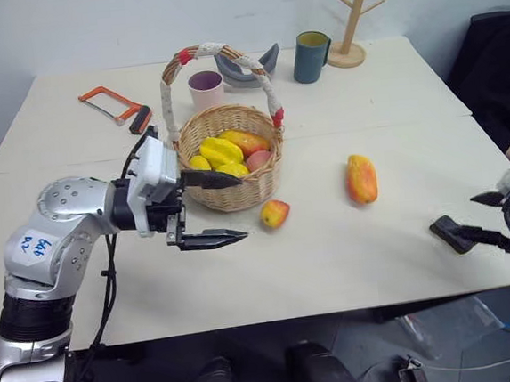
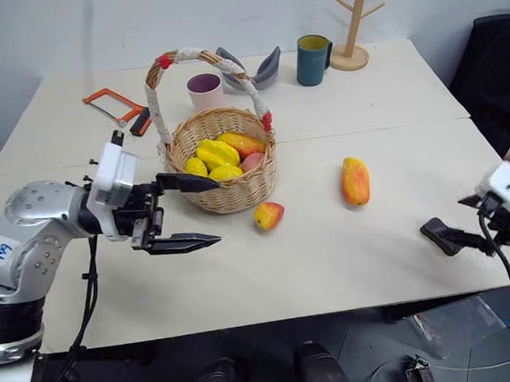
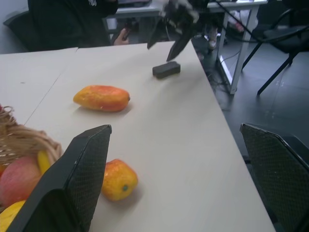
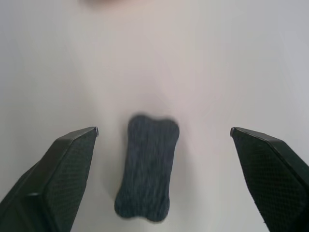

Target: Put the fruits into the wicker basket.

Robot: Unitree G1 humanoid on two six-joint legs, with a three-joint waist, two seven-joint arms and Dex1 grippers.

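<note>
Wicker, round and tan, the basket (image 1: 232, 162) stood a little left of the table's middle, its cloth-wrapped handle arched above yellow and red fruit already inside. Just beside its near right wall the small peach-like fruit (image 1: 275, 213) lay on the bare tabletop, and the larger mango-like fruit (image 1: 361, 179) lay well apart to the right, with open surface all around it. The left gripper (image 1: 214, 208) hung at the basket's near left side, its fingers spread wide and empty, one finger reaching over the rim. The right gripper (image 2: 472, 222) hovered at the table's near right edge, jaws apart and holding nothing, above a small black block (image 4: 146, 166) that rested close to that edge. Beyond the basket, toward the far edge, sat a pink cup (image 1: 206, 90), a dark green mug (image 1: 312, 56), a wooden mug tree (image 1: 353, 17) and an orange hacksaw (image 1: 115, 106). The near middle of the cream table (image 1: 333, 265) lay open.
</note>
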